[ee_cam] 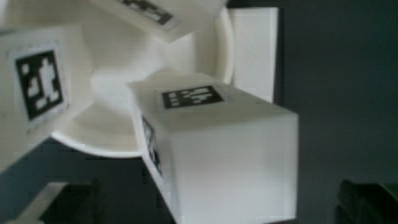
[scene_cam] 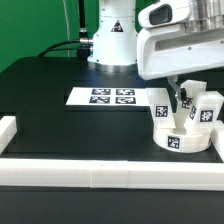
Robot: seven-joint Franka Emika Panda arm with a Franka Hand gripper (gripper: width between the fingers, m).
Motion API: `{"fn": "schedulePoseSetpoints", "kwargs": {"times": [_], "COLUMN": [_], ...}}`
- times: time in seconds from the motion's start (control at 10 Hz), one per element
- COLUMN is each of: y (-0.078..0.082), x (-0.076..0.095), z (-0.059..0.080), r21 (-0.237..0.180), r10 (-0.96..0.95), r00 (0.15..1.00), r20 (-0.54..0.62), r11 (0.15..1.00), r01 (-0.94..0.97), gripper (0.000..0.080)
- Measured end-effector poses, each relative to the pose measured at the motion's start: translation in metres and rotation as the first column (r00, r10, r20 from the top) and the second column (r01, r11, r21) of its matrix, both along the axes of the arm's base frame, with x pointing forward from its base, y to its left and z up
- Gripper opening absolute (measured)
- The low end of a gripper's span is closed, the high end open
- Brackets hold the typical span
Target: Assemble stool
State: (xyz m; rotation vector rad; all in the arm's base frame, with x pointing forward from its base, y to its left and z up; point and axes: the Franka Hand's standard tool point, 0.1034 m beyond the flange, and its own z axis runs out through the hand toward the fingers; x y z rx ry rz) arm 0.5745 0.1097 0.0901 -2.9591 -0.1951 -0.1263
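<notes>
A black counter [scene_cam: 60, 100] carries the marker board [scene_cam: 112, 97]. At the exterior view's right sits the round white seat [scene_cam: 182, 141] with tagged legs [scene_cam: 206, 110] standing on it. Above one leg [ee_cam: 222, 150], the fingers [scene_cam: 178, 100] hang open, gripping nothing.

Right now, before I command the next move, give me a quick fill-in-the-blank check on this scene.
1. The gripper jaws are ____.
2. The round seat lies near the exterior view's ____ edge.
3. The marker board shows ____ tags.
4. A leg lies below the gripper, not ____.

Missing: open; right; four; gripped
</notes>
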Motion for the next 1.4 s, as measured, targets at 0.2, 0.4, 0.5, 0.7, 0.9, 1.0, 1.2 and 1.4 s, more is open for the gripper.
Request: {"fn": "schedulePoseSetpoints", "kwargs": {"times": [0.2,0.4,0.5,0.7,0.9,1.0,1.2,1.4], "y": [-0.001,-0.003,-0.006,-0.008,-0.009,-0.009,-0.009,-0.010], "x": [-0.001,-0.001,0.003,0.007,0.005,0.006,0.008,0.008], "z": [-0.001,-0.001,0.001,0.003,0.001,0.000,0.001,0.003], "r21": [-0.007,-0.021,-0.046,-0.116,-0.158,-0.172,-0.201,-0.222], "r10": [0.078,0.180,0.316,0.571,0.719,0.752,0.817,0.862], "r00": [0.997,0.983,0.947,0.816,0.690,0.654,0.571,0.503], "r20": [0.007,0.023,0.050,0.088,0.080,0.079,0.081,0.069], "r11": [0.997,0.984,0.948,0.820,0.693,0.657,0.574,0.505], "r01": [-0.078,-0.179,-0.314,-0.561,-0.704,-0.734,-0.794,-0.834], "gripper": [0.0649,0.0649,0.0649,0.0649,0.0649,0.0649,0.0649,0.0649]}}
